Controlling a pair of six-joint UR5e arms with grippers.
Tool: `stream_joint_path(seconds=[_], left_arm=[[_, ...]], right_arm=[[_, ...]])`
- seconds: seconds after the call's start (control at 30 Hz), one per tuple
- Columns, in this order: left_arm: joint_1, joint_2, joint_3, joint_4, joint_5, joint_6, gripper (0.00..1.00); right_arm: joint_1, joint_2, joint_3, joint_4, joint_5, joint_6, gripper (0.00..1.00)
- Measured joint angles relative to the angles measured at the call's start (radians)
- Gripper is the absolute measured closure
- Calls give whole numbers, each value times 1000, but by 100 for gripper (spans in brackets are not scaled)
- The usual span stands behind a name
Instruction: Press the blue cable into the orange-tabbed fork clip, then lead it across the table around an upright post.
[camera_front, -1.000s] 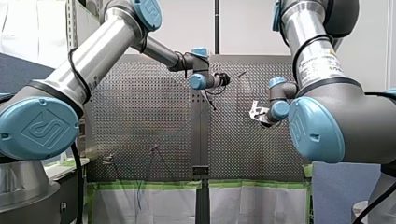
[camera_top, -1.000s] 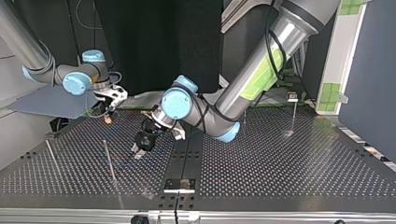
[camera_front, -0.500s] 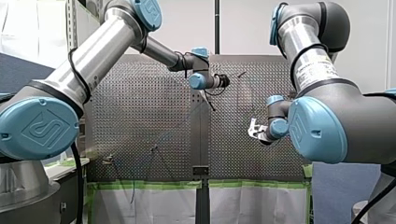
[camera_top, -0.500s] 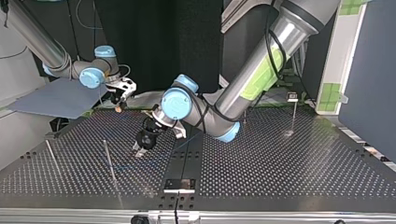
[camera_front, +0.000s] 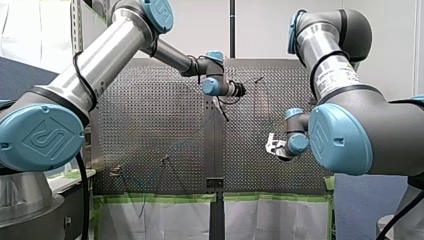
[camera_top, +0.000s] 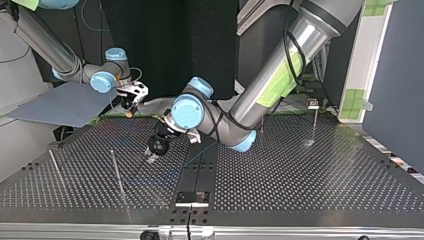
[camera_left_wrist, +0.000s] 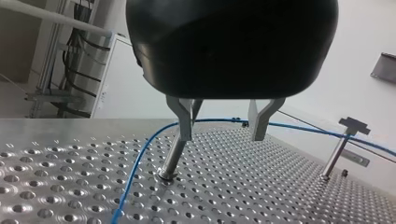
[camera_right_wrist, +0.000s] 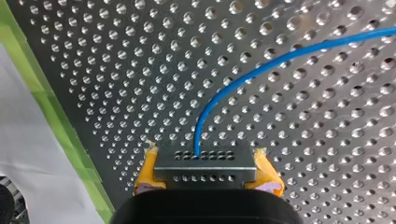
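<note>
Left wrist view: our left claw (camera_left_wrist: 222, 137) gapes empty, blue cable (camera_left_wrist: 219, 120) showing through its gap; right claw (camera_right_wrist: 208, 164) we cannot tell. Cable looks thin, limp: pinch near the post (camera_left_wrist: 173, 156).

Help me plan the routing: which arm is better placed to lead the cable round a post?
Probably left: my left gripper is open, low at a post, with the cable curving by it. My right gripper hangs raised, apart from any post.

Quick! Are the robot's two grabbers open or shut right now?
My left gripper: open, metal fingers apart, holding nothing.
My right gripper: shut, yellow pads closed on a perforated metal piece.
</note>
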Motion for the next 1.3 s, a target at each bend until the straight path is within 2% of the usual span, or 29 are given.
stream_joint_path(seconds=[0.27, 0.43, 0.63, 1.07, 1.3], left_arm=[[10, -20, 0, -25, -4, 14, 40], [8, -25, 0, -31, -16, 27, 40], [11, -25, 0, -31, -18, 29, 40], [12, -26, 0, -34, -17, 29, 40], [12, -26, 0, -37, -17, 29, 40]], right_arm=[[0, 30, 0, -5, 5, -7, 100], [1, 76, 0, -8, 13, -19, 100], [1, 121, 0, -24, 26, -24, 100], [0, 140, 0, -40, 32, -27, 100], [-2, 180, 0, -60, 36, -27, 100]])
